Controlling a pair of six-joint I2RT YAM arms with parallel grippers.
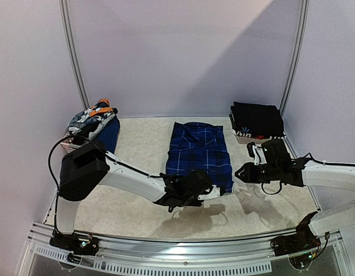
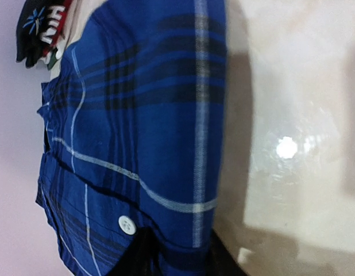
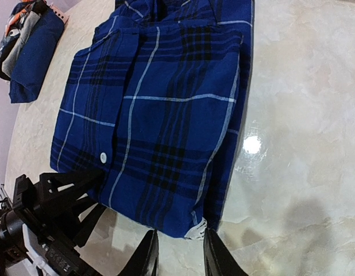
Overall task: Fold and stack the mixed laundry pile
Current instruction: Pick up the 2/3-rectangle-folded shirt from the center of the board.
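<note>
Left tool (image 2: 178,260) has a finger on each side of the blue plaid shirt (image 1: 199,152) at its near hem, can't tell if it's actually clamped. Right tool (image 3: 178,246) is partly spread, shirt corner well below its tips. Shirt lies folded mid-tabletop (image 1: 143,146), between the colourful heap (image 1: 92,118) and the black stack (image 1: 257,119).

Folded blue plaid shirt (image 1: 199,152) mid-table; black stack (image 1: 257,119) back right, colourful heap (image 1: 92,121) back left.
</note>
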